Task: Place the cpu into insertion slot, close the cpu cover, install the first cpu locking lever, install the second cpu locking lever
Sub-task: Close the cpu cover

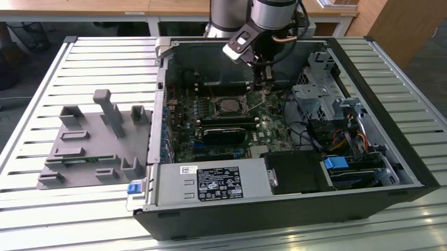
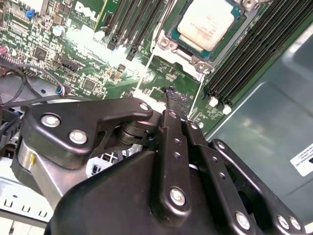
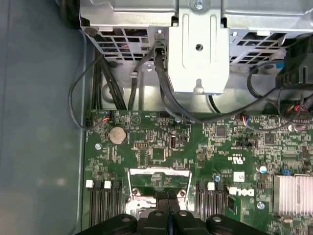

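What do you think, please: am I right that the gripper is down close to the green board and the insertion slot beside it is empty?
Not quite: the insertion slot is not empty. The second wrist view shows the cpu lying in it. The gripper is indeed down close to the green board.
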Robot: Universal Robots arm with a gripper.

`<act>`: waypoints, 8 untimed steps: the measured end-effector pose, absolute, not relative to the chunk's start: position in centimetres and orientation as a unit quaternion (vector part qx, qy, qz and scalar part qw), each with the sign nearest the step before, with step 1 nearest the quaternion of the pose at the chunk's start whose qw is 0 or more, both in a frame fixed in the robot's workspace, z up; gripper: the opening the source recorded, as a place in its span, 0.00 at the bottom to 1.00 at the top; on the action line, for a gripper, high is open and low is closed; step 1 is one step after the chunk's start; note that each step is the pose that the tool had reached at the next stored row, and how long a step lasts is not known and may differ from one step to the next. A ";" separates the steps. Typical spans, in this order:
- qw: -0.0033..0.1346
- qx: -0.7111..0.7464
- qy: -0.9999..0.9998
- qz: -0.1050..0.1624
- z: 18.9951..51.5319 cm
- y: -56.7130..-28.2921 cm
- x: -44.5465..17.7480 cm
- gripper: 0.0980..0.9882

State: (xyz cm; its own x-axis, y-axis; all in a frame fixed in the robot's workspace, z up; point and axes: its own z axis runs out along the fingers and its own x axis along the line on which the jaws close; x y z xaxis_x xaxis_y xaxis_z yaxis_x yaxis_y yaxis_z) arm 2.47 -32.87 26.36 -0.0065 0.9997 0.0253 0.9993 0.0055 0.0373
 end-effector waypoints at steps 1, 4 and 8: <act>0.004 0.704 0.710 0.022 26.3 -32.9 2.5 0.01; 0.004 0.701 0.713 0.022 26.2 -32.8 2.7 0.01; 0.004 0.692 0.721 0.022 26.1 -32.8 2.9 0.01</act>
